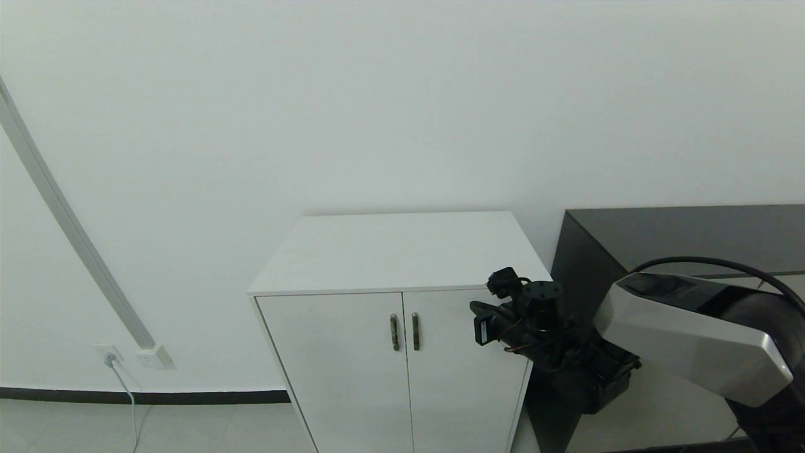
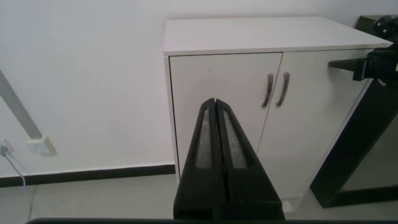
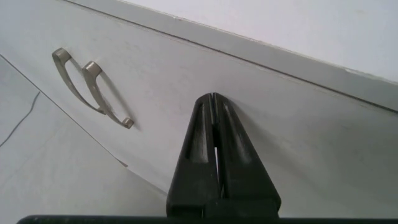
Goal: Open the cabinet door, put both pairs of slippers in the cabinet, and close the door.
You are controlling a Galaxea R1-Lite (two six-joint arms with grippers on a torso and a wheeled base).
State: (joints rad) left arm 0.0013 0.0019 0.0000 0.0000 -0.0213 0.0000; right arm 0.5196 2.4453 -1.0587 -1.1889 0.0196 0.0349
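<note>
White painted wall fills the background. At far left a grey slanted cable duct runs down to a white wall socket, from which a white plugged-in cord drops to the pale floor. A black skirting strip runs along the wall's foot as far as the cabinet.

The white two-door cabinet stands against the wall, both doors shut. Two brushed-metal bow handles sit side by side at the central seam. Pale floor stretches to the left of its left edge.

The left gripper, fingers pressed together and holding nothing, points at the left door and stands well apart from it.

The right gripper, fingers likewise pressed together and holding nothing, hangs close before the right door, just under the top edge and to the right of the handles; contact cannot be told.

A black flat-topped unit stands just beside the cabinet's right edge, with a narrow gap between them.
</note>
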